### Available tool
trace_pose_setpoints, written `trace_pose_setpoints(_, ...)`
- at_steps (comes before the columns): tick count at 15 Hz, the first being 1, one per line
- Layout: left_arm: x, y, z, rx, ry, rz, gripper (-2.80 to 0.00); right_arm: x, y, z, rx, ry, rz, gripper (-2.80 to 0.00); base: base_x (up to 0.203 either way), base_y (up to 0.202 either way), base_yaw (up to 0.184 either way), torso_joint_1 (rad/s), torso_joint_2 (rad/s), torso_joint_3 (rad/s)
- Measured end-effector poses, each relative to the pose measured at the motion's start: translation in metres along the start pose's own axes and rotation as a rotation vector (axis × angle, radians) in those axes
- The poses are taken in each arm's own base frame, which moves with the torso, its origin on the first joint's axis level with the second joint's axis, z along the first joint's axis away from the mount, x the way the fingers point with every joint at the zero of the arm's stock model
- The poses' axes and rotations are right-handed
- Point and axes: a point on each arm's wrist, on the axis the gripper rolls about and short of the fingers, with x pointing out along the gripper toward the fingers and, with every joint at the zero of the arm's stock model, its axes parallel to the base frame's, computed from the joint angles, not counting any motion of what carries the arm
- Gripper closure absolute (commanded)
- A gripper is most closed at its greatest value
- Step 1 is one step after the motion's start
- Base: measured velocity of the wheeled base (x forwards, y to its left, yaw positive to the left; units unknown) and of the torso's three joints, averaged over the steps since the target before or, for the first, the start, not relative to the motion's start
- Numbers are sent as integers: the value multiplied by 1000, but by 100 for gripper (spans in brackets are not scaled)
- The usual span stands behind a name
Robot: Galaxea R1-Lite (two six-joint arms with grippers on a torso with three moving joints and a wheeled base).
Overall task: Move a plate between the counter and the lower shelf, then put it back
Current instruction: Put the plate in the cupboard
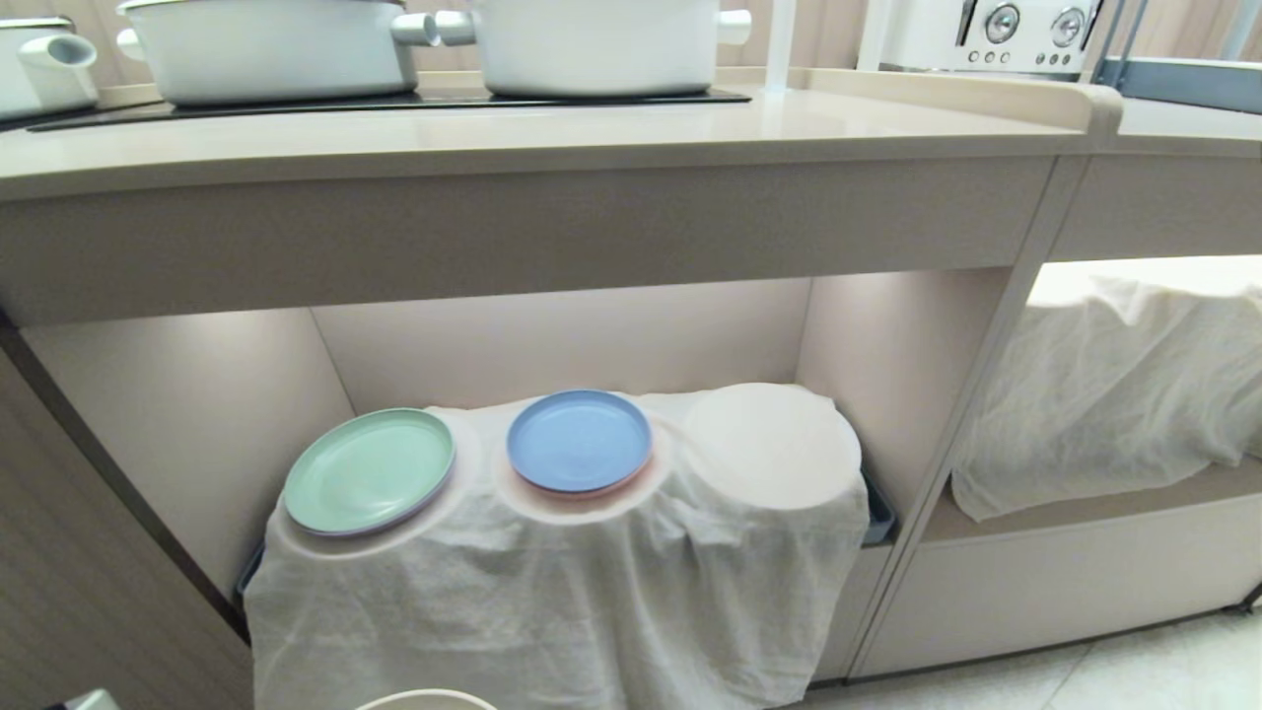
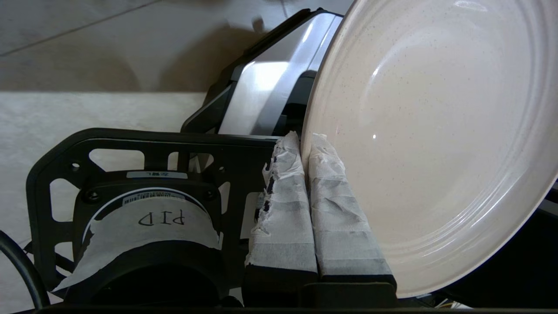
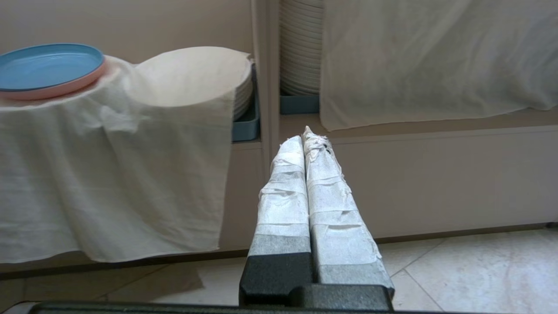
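Note:
In the left wrist view my left gripper [image 2: 305, 139] is shut on the rim of the cream plate [image 2: 436, 131], which stands on edge beside the taped fingers [image 2: 335, 209]. A sliver of that plate [image 1: 426, 699] shows at the bottom edge of the head view, below the lower shelf [image 1: 552, 335]. The counter [image 1: 552, 128] runs across the top of the head view. My right gripper [image 3: 307, 135] is shut and empty, low above the floor, pointing at the cabinet front.
On the cloth-draped stacks [image 1: 552, 562] in the lower shelf lie a mint-green plate [image 1: 370, 471] and a blue plate [image 1: 579, 440]. White pots [image 1: 592, 44] stand on the hob. To the right is another draped bay [image 1: 1114, 385]. The robot's base [image 2: 270, 87] lies behind the held plate.

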Motion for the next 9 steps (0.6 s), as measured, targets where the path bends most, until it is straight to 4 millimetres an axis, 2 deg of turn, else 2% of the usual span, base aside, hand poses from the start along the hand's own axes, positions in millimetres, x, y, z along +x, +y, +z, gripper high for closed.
trace_pose_setpoints(9,1,0,0,3,7,-2,0,0,0,0,0,0,0,0,0,-194,1,2,3,3)
